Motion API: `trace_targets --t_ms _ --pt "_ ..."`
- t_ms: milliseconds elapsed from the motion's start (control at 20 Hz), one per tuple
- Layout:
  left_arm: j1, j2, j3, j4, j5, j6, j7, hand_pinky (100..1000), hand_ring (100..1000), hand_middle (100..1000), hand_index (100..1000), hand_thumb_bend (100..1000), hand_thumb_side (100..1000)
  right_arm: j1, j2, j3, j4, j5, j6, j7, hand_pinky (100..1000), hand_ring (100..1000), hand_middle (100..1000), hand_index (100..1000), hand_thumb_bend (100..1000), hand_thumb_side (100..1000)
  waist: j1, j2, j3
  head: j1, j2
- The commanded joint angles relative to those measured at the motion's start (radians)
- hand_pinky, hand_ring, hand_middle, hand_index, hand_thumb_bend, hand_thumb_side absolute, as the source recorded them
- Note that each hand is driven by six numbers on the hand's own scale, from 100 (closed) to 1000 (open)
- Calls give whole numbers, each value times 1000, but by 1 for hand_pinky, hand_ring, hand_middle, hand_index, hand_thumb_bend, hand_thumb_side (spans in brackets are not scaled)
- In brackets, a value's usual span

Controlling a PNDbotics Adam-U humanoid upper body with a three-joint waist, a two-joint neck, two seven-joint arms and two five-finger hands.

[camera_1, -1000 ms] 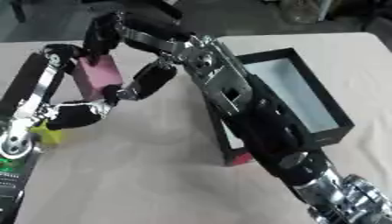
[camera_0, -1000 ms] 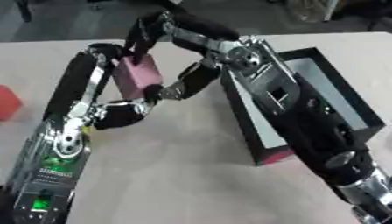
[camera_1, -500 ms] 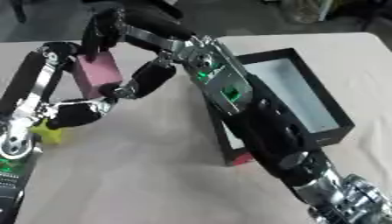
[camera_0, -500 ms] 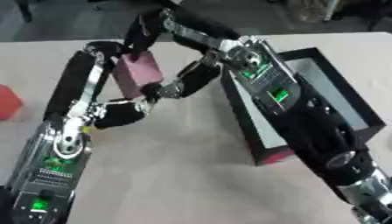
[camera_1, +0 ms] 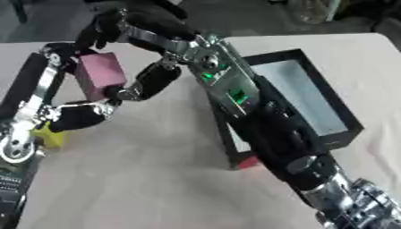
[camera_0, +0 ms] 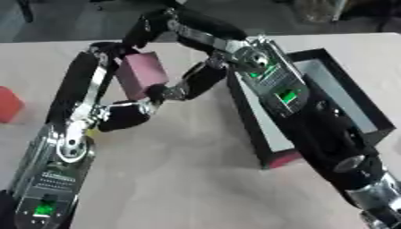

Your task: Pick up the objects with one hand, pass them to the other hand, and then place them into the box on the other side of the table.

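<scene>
The pink block (camera_0: 141,74) is up in the air above the left part of the table (camera_0: 180,179), well left of the black box (camera_0: 344,96). The left hand (camera_0: 168,91) has its fingers curled around the block's left side. The right hand (camera_0: 149,27) sits at the block's top, with dark fingers bent down near its upper left corner, but it is too dark to tell whether they touch it. A red thing (camera_0: 8,103) lies at the left edge, and a yellow thing (camera_1: 49,136) lies beside the left arm.

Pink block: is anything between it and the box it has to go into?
Only the right hand crosses the space between the pink block and the box; no loose thing does. Both hands meet at the block: left hand, right hand.
</scene>
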Motion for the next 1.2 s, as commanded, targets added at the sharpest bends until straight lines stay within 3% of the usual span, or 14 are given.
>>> trace_targets --t_ms 50,1000,1200 --pt "-27 -15 -5 -15 -11 12 5 662 446 400 591 301 100 -16 2 6 -50 14 -7 -12 761 717 641 773 388 100 0 -16 -1 -2 -10" --pt "-23 -24 1 -7 -51 55 2 645 429 356 581 330 100 -1 -12 -9 -146 35 16 -20 742 688 594 737 403 100 2 -14 -10 0 -12" --pt "-21 -23 2 -8 -55 60 1 643 428 355 581 333 100 1 -13 -11 -142 48 11 -25 742 688 536 736 403 100 3 -14 -9 0 -11"
